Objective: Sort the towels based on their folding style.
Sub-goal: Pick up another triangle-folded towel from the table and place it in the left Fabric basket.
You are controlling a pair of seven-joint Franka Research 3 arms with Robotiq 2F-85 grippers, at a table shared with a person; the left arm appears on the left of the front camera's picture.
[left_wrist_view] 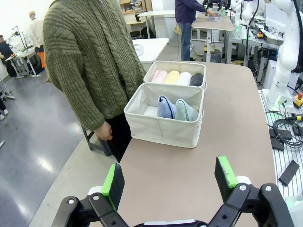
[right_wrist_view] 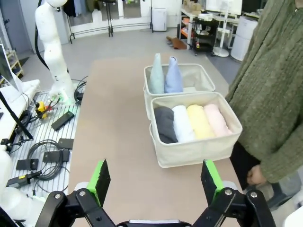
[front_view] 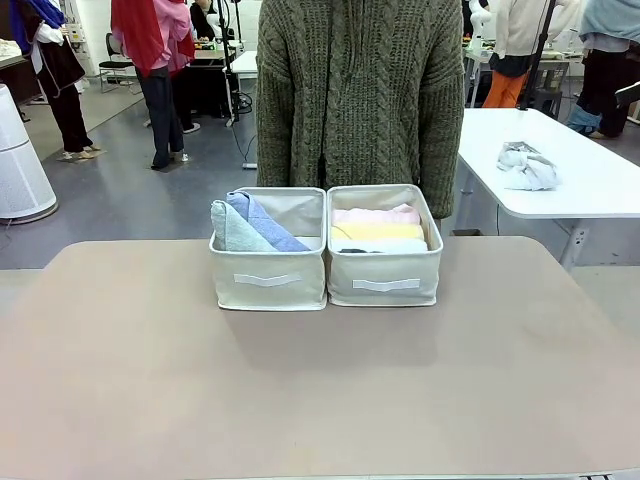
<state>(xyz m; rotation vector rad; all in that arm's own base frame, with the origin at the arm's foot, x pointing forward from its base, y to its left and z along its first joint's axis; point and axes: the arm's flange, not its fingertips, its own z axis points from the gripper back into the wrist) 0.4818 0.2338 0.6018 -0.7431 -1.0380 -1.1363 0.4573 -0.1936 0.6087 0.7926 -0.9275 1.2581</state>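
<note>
We see cone towels (front_view: pixel 250 225) binned at 9 o'clock, roll towels (front_view: pixel 380 230) at 3: sorted by fold. Left tool (left_wrist_view: pixel 168 182) and right tool (right_wrist_view: pixel 156 182) both gape, empty.

Pink towel (right_wrist_view: pixel 217 119), yellow towel (right_wrist_view: pixel 199 121), white towel (right_wrist_view: pixel 182 123), dark grey towel (right_wrist_view: pixel 164 124); beige bins (front_view: pixel 268 281).

In the front view, the near wall of the right beige fabric bin (front_view: pixel 385 285) is hiding all but a sliver of the dark grey rolled terry towel (front_view: pixel 352 250). The person in the olive cable-knit sweater (front_view: pixel 360 95) is being cut off at the top edge. Both end effectors' bases are running off the wrist views' bottom edges.
</note>
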